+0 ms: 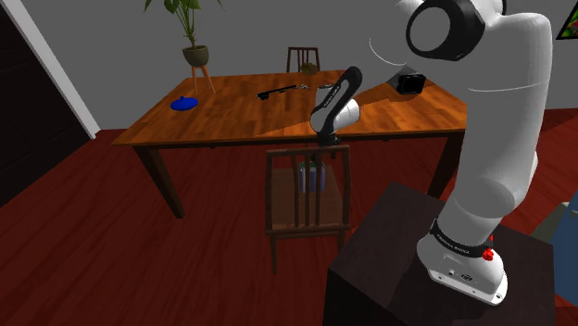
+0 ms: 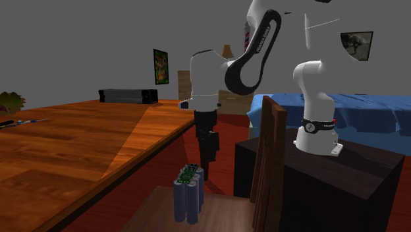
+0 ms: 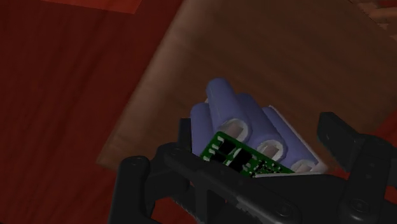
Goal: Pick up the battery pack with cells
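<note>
The battery pack (image 2: 188,194) is a bundle of blue-grey cells with a small green circuit board on top. It stands upright on the seat of a wooden chair (image 2: 224,212) pulled up to the table. In the shoulder view the battery pack (image 1: 311,176) shows through the slats of the chair (image 1: 308,199). My black gripper (image 2: 207,158) hangs just above and behind the pack, pointing down. In the wrist view the battery pack (image 3: 245,124) lies between the fingers (image 3: 132,181) of the gripper (image 3: 230,141). They stand apart and open, not touching it.
The wooden table (image 1: 232,120) carries a black box (image 1: 410,83), a blue object (image 1: 185,104) and dark tools (image 1: 282,90). The chair's back (image 2: 270,165) rises between the pack and my dark stand (image 2: 342,178). A blue bed (image 2: 356,112) lies behind.
</note>
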Controlling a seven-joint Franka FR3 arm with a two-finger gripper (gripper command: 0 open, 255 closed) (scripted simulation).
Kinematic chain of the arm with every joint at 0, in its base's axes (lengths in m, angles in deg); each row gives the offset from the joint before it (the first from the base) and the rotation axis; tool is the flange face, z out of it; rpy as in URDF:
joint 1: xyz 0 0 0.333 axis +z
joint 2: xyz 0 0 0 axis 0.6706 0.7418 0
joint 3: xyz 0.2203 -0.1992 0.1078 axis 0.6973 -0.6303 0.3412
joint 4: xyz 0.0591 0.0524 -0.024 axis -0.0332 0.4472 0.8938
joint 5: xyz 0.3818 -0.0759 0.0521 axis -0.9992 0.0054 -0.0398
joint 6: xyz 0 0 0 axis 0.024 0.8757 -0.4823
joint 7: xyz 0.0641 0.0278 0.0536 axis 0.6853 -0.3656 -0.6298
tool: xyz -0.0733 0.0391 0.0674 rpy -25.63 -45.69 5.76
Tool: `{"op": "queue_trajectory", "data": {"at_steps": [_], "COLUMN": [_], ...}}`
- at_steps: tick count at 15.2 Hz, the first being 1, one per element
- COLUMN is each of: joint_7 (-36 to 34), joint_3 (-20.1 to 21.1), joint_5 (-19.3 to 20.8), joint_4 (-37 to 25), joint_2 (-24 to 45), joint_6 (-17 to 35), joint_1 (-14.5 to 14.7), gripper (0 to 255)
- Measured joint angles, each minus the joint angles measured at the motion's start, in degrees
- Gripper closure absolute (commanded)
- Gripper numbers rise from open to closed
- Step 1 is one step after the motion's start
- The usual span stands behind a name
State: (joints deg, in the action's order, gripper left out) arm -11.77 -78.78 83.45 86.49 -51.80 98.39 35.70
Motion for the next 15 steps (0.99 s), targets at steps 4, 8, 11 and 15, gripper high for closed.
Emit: {"op": "queue_trajectory", "data": {"at_steps": [4, 8, 11, 15], "joint_7": [1.03, 1.59, 1.85, 1.80], "joint_3": [0.51, 0.97, 1.27, 1.29], "joint_5": [-1.21, -1.83, -2.17, -2.20], "joint_4": [-3.32, -4.05, -4.59, -4.66], "joint_2": [6.07, 9.10, 10.98, 11.14], "joint_6": [2.96, 5.28, 6.61, 6.77], "joint_1": [-0.96, -1.44, -1.68, -1.67], "gripper": [0, 0, 255, 255]}}
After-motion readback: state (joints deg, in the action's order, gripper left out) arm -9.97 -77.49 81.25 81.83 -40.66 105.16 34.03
